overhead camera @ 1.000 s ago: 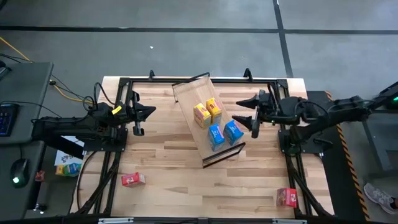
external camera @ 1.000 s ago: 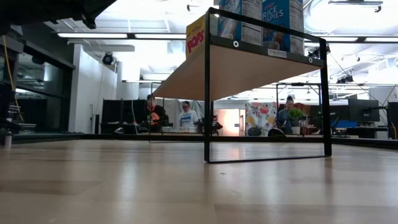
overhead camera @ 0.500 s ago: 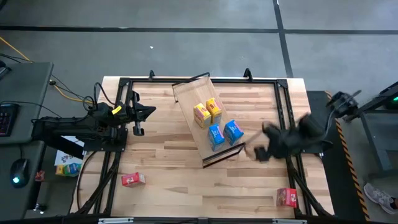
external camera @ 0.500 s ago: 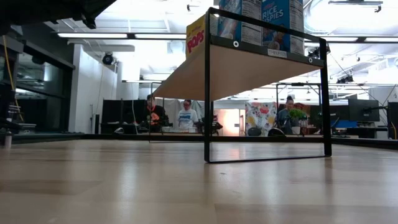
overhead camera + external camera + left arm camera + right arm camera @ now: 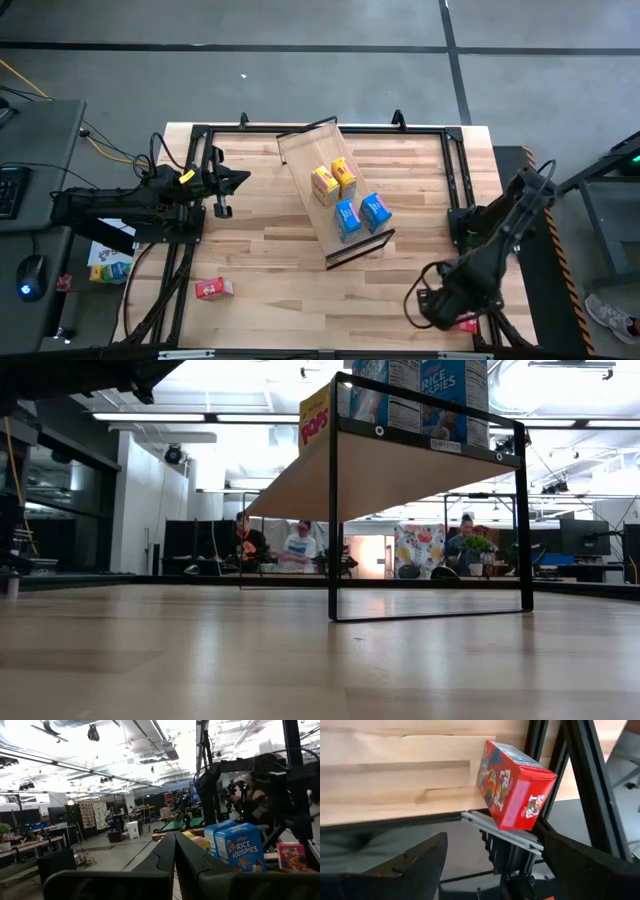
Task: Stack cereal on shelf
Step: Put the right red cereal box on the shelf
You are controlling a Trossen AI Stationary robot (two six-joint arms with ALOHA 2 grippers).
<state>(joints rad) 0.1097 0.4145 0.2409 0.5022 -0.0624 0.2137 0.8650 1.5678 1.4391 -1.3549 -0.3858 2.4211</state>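
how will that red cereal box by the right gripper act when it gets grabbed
The red cereal box looks like thin cardboard, so it is probably light and may dent under a hard squeeze. It stands tilted by the table edge, so a nudge could tip it or push it off. Its flat printed faces may be a little slick between the open right gripper fingers.

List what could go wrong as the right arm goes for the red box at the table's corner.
The red box stands right at the table's edge, so a nudge from the right gripper, jaws open, could tip it off.
The shelf lies close by, carrying four boxes; a wide swing back could bump it.
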